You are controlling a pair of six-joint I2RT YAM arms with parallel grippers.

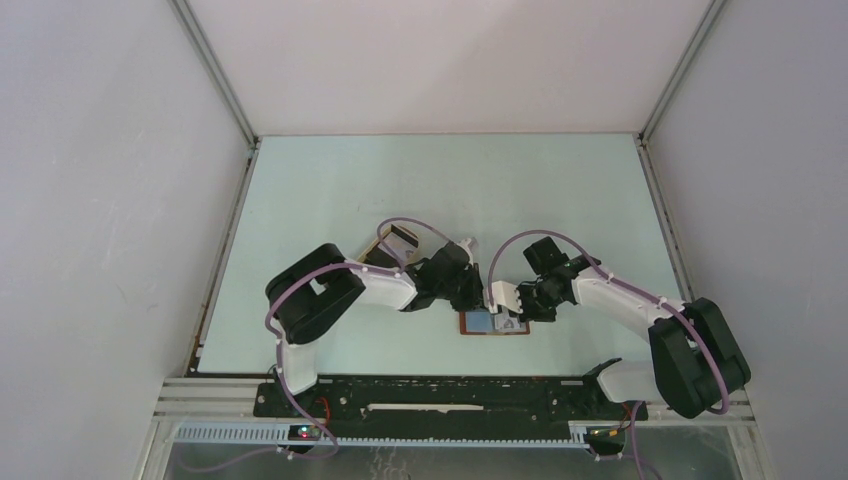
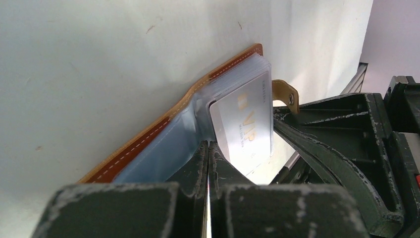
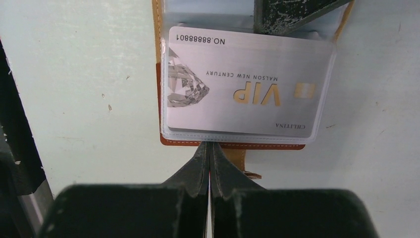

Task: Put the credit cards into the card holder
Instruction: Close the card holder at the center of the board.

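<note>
The right gripper (image 3: 209,148) has its fingers pressed together with nothing visible between them. Its tips touch the lower edge of the card holder (image 3: 267,145) at centre frame, beside the clasp tab (image 3: 246,172). The left gripper (image 2: 208,148) is likewise closed, tips on the clear sleeve (image 2: 163,148); whether it pinches the plastic I cannot tell. The holder lies open on the table (image 1: 400,180), lower middle of the top view. A silver credit card (image 3: 242,87) sits in the sleeve. To seat it well, I judge one claw should pin the holder while the other nudges the card's edge squarely inward. Upside down, the card reads "VIP", "MALSON NEW CENTURY" and "NO.88888801"; the corner word is too small to read.
</note>
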